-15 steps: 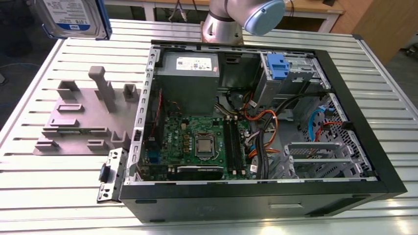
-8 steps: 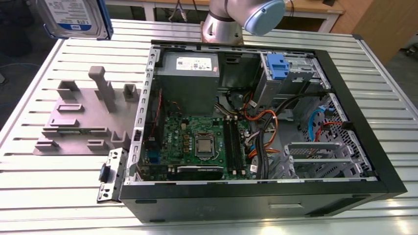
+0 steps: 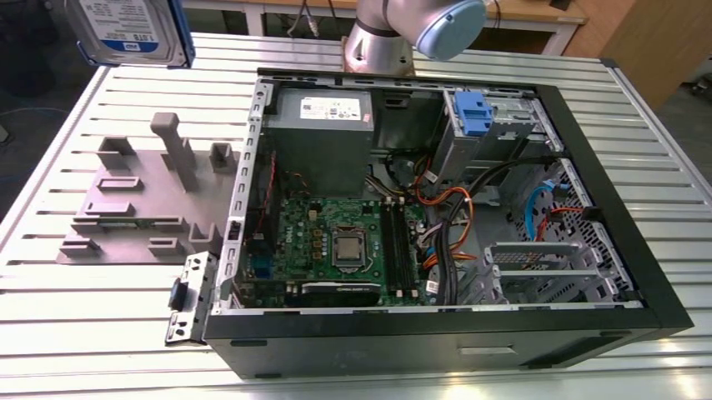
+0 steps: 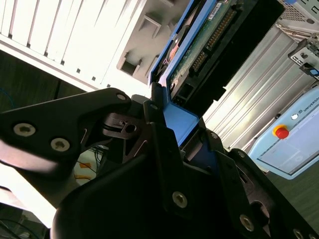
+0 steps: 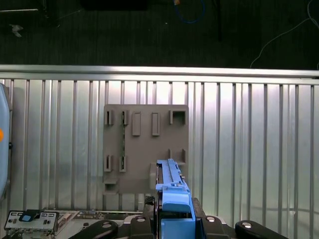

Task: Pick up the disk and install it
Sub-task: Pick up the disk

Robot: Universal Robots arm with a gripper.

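Blue plastic carrier (image 5: 175, 209) is taking the load. The gripper (image 4: 178, 115) is clamping one end of it between its two black fingers (image 4: 162, 149), closed down to the carrier's thickness and holding nothing else. The disk (image 3: 126, 29) is hanging in the air at the exterior view's upper left, label toward the camera, well apart from the open computer case (image 3: 445, 321). In the first wrist view it's showing edge-on above the grey fixture plate (image 5: 144, 144), clear of the slatted table (image 5: 249, 149).

Handling, my read:
- Metal body, so stiff and fairly dense for its size. With the hold at one end, the far end is levering on the grip.
- Carrier is thinner plastic, probably flexing a little and smooth, so slip or twist is the thing I'm watching.
- Shock-sensitive. The bare circuit board and connector pins (image 4: 214, 30) are facing out in the second wrist view, so I'm keeping contact on the carrier rails only.

Hard to make out:
- The exterior view's frame edge is cutting off the disk's top.
- The gripper's own body is hiding how deep the fingers are biting on the carrier.
- Inside the case, the drive cage by the blue latch piece (image 3: 473, 112) is partly masked by cables (image 3: 445, 208). I can't tell which slot is free.
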